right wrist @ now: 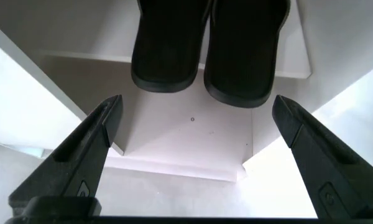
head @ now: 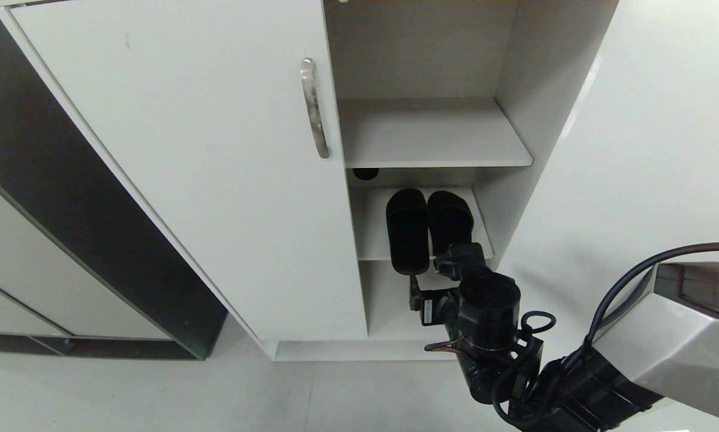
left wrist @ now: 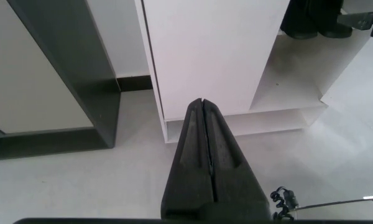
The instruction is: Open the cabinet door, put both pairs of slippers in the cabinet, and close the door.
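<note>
Jaws of my right gripper (right wrist: 196,118) stand spread wide, two wedge-shaped matte black fingers (right wrist: 93,146) with nothing between them. The gripper (head: 434,273) hangs just in front of the cabinet's (head: 515,78) open right half, level with the gap below the middle shelf (head: 368,231).

On that shelf lie the slippers (head: 407,231), a black pair side by side. Their soles are thick and rounded, their surface dull and rubbery, with broad bands over the toes. Their heels (right wrist: 168,68) jut over the shelf's front edge toward me, near my fingers but not touching them.

The cabinet is smooth white board with flat shelves and square corners. Its right door (head: 635,150) is swung open beside my arm, glossy enough to catch the light. The left door (head: 203,180) is closed and carries a curved, brushed-metal handle (head: 315,108).

My left gripper (left wrist: 202,109) is pressed together, its black fingers meeting in a thin seam, holding nothing, low over the pale, smooth floor (left wrist: 81,180) before the closed door. A dark grey panel (head: 95,228) stands beside the cabinet.
</note>
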Robot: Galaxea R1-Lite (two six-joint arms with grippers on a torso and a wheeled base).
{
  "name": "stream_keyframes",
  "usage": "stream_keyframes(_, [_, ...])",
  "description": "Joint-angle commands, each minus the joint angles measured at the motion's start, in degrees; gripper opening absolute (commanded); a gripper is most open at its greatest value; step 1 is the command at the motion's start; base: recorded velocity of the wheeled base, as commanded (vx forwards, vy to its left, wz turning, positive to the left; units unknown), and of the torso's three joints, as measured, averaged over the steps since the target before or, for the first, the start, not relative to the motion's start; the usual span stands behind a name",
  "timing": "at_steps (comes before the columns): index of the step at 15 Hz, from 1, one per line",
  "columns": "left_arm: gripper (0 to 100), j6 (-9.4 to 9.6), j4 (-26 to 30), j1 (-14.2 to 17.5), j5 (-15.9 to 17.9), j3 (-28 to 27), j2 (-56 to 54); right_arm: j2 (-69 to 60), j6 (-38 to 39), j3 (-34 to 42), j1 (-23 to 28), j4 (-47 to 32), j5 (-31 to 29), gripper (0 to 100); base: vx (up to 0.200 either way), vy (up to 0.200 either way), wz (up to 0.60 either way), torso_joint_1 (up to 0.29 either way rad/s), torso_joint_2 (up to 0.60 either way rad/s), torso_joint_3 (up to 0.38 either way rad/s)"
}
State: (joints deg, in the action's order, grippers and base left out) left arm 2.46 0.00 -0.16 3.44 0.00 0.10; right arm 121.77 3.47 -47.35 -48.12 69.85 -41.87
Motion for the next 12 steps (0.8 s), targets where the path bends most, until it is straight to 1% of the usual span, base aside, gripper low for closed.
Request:
stream_keyframes(1, [0, 0.0, 0.0, -0.02, -0.01, 0.0, -0.01, 0.04, -0.05, -0.02, -0.05, 0.02, 0.04, 100, 0.0, 0.0, 0.0, -0.002, 0.0, 0.129])
stream_keyframes(12, [0, 0.0, 0.0, -0.02, -0.01, 0.0, -0.01, 0.4, -0.05, -0.29, -0.05, 0.02, 0.04, 100, 0.0, 0.0, 0.0, 0.002, 0.0, 0.199])
